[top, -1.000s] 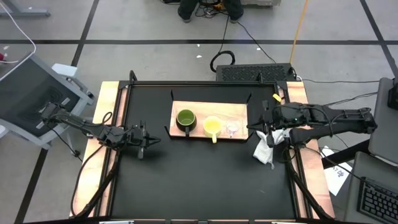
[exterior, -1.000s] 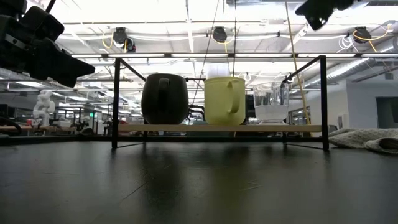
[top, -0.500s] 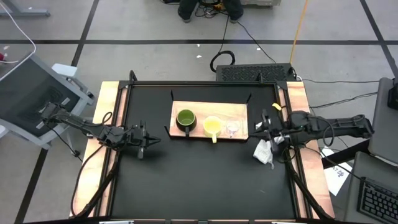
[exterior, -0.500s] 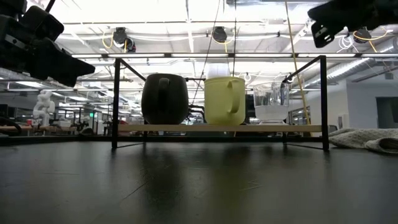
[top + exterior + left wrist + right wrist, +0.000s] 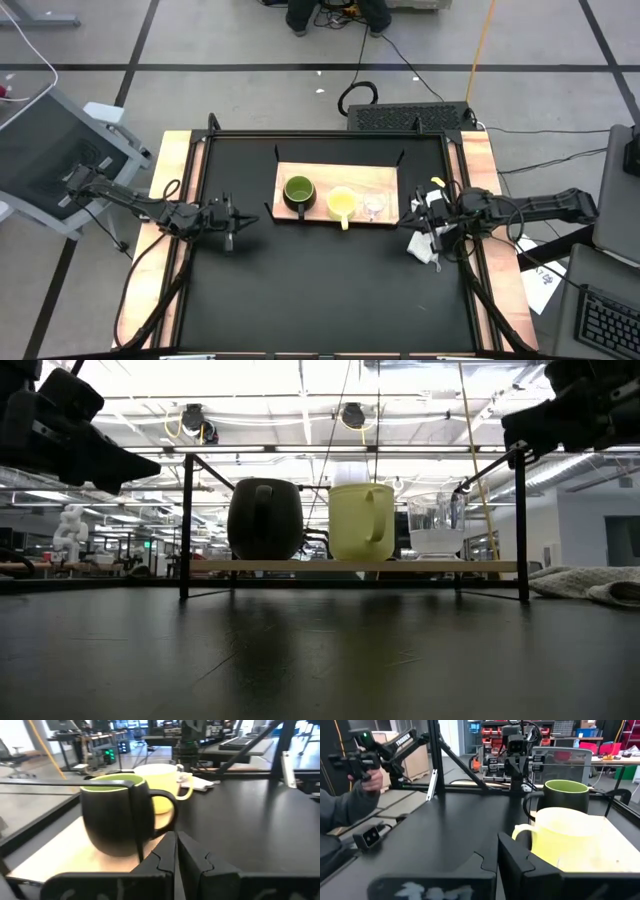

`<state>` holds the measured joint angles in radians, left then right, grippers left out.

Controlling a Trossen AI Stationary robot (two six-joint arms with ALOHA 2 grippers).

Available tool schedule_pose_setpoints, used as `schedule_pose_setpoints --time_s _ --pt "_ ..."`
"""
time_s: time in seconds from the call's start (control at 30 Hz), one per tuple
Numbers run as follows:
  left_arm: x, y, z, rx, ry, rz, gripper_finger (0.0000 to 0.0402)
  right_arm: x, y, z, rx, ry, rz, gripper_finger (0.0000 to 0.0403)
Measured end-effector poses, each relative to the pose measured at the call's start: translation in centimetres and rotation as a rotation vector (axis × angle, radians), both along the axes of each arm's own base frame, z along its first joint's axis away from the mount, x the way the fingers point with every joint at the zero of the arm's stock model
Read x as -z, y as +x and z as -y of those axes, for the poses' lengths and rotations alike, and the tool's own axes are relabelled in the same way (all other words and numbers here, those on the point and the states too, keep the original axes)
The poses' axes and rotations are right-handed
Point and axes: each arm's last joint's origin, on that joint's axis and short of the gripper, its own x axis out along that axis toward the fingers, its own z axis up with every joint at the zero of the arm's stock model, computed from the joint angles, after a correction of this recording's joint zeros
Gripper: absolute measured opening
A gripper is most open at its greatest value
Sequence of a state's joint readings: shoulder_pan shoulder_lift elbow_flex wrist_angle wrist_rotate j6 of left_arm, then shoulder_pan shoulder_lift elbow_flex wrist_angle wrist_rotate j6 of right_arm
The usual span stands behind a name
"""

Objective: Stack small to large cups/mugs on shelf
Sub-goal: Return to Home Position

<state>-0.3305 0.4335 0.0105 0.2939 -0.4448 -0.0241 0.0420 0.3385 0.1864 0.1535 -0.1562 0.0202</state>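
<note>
the left claw (image 5: 176, 845) hangs empty, its fingers pressed together with only a thin seam between them. it hovers over the left part of the table (image 5: 320, 290), pointing at the shelf (image 5: 320, 172) and close to its left end, a waiting pose, i judge, with the green mug just ahead of it.

the right claw (image 5: 495, 851) is also empty and looks closed, no gap showing between its fingers. it sits near the table's right rail, just off the shelf's right end and above the white cloth (image 5: 424, 246) crumpled there. i read it as clear of the cups so the arm can move in without knocking them.

on the shelf the three cups stand upright in one row. seen from above, the green mug (image 5: 298, 191) is at the left end, the yellow mug (image 5: 341, 204) next to it and the clear cup (image 5: 374, 207) at the right end: largest to smallest, side by side, none inside another. the green and yellow handles face the table's near edge, which probably suits how they will be gripped. the board is raised on thin black brackets, so each cup stands above the tabletop.

the cups are not stacked yet; what remains seems to be stacking them. the main risk is the right arm snagging the cloth.

beyond the table, a person's hand (image 5: 370, 779) holds a dark handle.
</note>
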Motion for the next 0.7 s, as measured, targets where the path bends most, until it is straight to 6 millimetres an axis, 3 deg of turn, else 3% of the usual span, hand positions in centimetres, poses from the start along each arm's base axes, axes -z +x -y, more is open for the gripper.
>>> schedule_pose_setpoints --time_s 0.4,0.7 --pt "-0.1 0.2 -0.8 0.012 0.057 -0.003 0.0003 2.4 -0.2 0.3 0.045 -0.063 0.018 0.0000" --pt "-0.2 0.5 -2.4 0.033 -0.002 0.013 0.0001 2.0 -0.2 0.9 0.092 -0.036 0.073 0.0000"
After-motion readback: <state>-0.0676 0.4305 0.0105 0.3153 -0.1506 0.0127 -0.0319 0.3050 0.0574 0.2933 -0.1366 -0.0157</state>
